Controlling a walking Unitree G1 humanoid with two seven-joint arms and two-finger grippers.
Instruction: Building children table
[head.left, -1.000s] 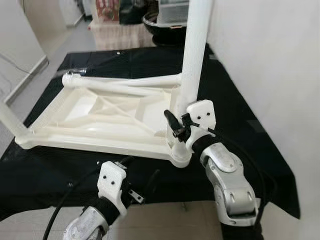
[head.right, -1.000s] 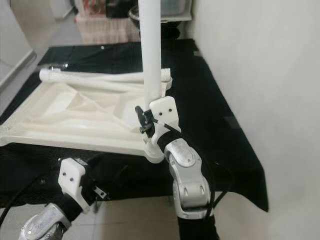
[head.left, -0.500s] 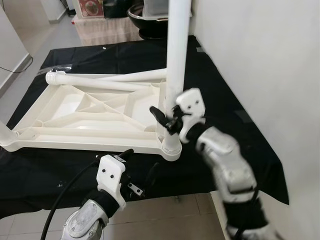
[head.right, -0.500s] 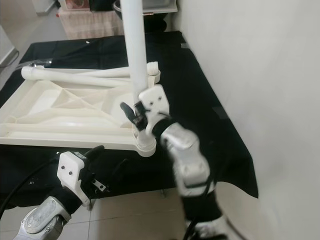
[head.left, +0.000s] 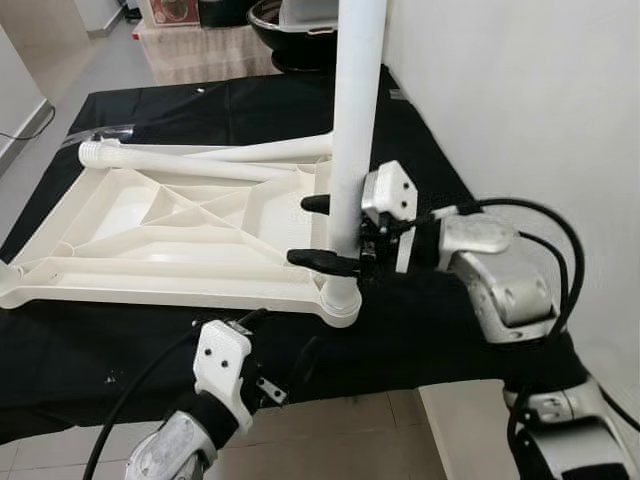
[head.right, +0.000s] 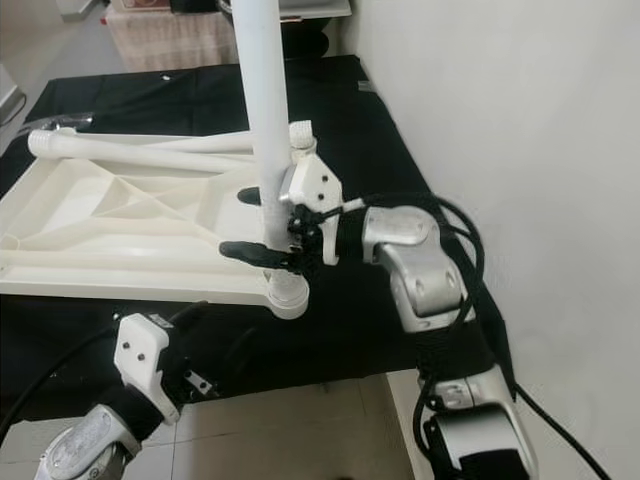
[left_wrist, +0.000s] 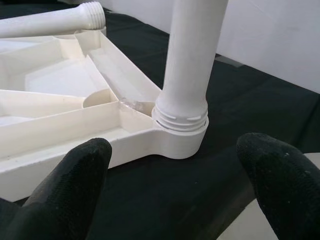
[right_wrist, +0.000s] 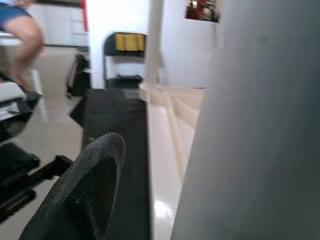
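A white plastic tabletop (head.left: 150, 215) lies upside down on a black cloth. One white leg (head.left: 355, 130) stands upright in its near right corner socket (left_wrist: 180, 135). My right gripper (head.left: 325, 232) reaches in from the right, open, one finger in front of the leg and one behind it. In the right wrist view a gap shows between one finger (right_wrist: 85, 195) and the leg (right_wrist: 260, 125). My left gripper (head.left: 280, 345) hangs open just below the front edge, facing the socket. Two loose legs (head.left: 200, 160) lie along the far side of the tabletop.
A white wall (head.left: 520, 100) runs close along the right. The black cloth (head.left: 100, 350) ends at the front edge above tiled floor (head.left: 330, 440). A dark bowl (head.left: 290, 20) stands at the back. A seated person's leg (right_wrist: 22, 35) and a chair (right_wrist: 125, 55) are across the room.
My right arm has swung out to the right and its wrist has turned, so the fingers now reach the leg sideways. The camera has shifted a little. The left gripper has barely moved.
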